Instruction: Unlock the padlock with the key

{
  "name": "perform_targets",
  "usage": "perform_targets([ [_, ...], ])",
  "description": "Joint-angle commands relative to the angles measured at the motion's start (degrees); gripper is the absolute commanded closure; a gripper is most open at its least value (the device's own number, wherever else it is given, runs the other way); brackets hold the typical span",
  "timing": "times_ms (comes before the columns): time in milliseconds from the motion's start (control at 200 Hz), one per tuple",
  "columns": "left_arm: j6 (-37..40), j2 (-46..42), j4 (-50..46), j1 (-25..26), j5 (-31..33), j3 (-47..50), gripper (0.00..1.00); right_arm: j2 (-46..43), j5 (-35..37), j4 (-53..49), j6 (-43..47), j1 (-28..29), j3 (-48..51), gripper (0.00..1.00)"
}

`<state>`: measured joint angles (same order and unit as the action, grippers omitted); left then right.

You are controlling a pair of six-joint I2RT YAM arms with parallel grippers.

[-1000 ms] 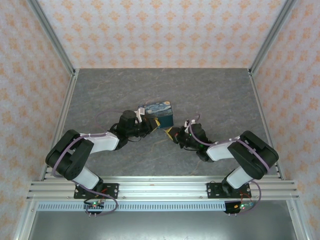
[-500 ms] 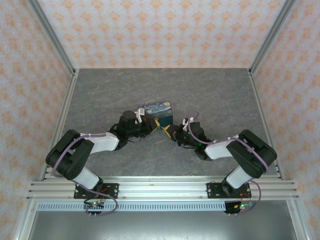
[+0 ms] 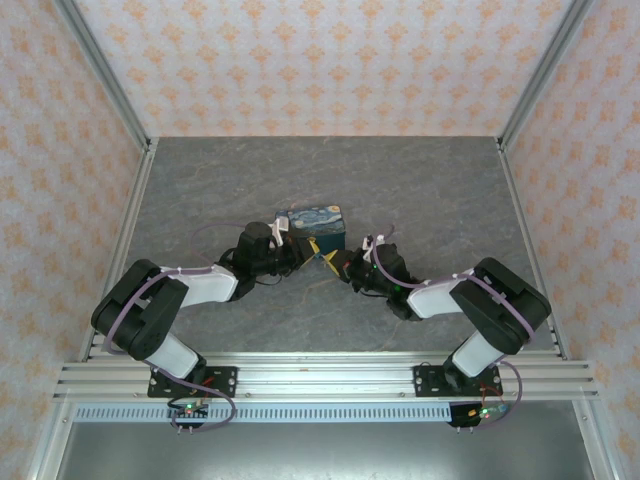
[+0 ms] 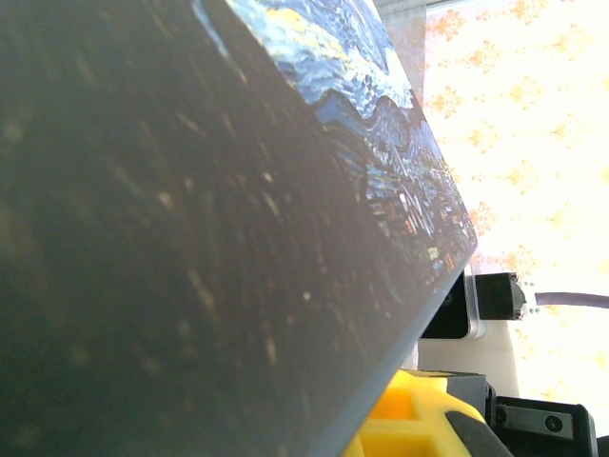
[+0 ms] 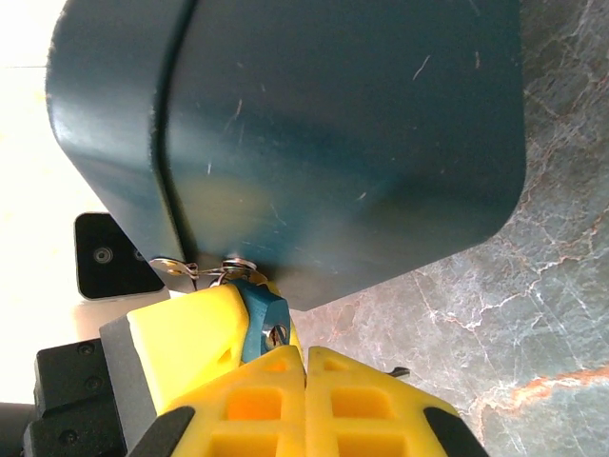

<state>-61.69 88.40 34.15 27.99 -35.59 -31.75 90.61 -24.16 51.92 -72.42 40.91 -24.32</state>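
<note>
A lidded box stands tilted at mid-table, painted face up; its dark teal side (image 5: 333, 143) looms over the right wrist view and its painted face (image 4: 381, 124) shows in the left wrist view. My left gripper (image 3: 303, 247) is shut on the small teal padlock at its front, a yellow finger (image 4: 409, 428) showing under the box's edge. My right gripper (image 5: 304, 360) is shut on the key (image 5: 260, 312). The padlock's teal body is by the fingertips and the key's blade meets the metal keyhole on the padlock's underside. The box's metal clasp and the padlock's shackle are beside it.
Grey marbled table (image 3: 430, 190) with metal rails along its sides and patterned walls beyond. The two arms meet at the padlock, their wrists nearly touching. Open floor lies behind and to both sides of the box.
My right gripper has moved up and to the left with the key, closing the gap to the padlock's underside. The left gripper and padlock have barely shifted.
</note>
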Motion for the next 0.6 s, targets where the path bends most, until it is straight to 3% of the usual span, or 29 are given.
perform_targets([
  [0,0.07,-1.06,3.91,-0.48,0.00,0.11,1.00,0.63,1.04,2.26,-0.56,0.32,-1.70,1.00],
  [596,-1.69,-1.04,4.21,-0.45,1.63,0.18,1.00,2.54,2.26,4.04,-1.91,0.67,-1.51,1.00],
])
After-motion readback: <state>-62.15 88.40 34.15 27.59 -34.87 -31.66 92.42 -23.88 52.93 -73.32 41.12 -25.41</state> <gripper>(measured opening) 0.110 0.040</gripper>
